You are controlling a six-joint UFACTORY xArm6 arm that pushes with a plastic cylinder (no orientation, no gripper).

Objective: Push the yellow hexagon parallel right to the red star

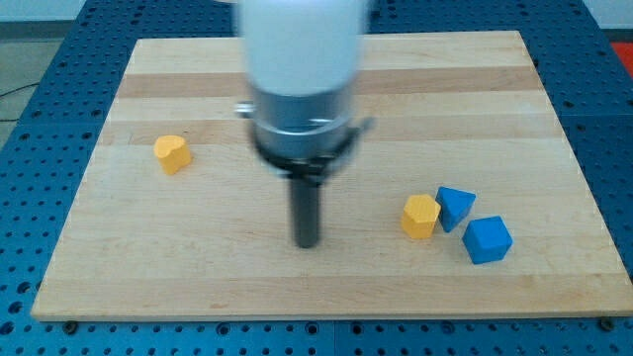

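Down near the view's bottom right, a chunky blue block [487, 239], shape hard to tell. A bit to the view's left of that, my tip [308, 243], resting on bare wood, touching no block, holding nothing, just a plain rod with no parts to open or shut. Next back, the yellow hexagon [420, 216], off to the view's right of my tip and apart from it, pressed up against a second blue block [455, 208] with a pointy, triangle-like look. Further back, well off to the view's left, another yellow block [172, 153], shape not clear, all alone. Behind the rod, the fat white and grey arm [302, 79], blurry, hiding a good piece of the wooden board [554, 89]. All around the board, a blue table [20, 336] full of little holes. No red star anywhere in sight; maybe hidden behind the arm, maybe not, cannot tell. So, hard to say how near to done. Looks like very little done so far: hexagon not touched by my tip and snug beside the blue ones. Left to do, as a guess: find the star, bring my tip up beside the hexagon, then push it along until level with the star, on the star's right side.
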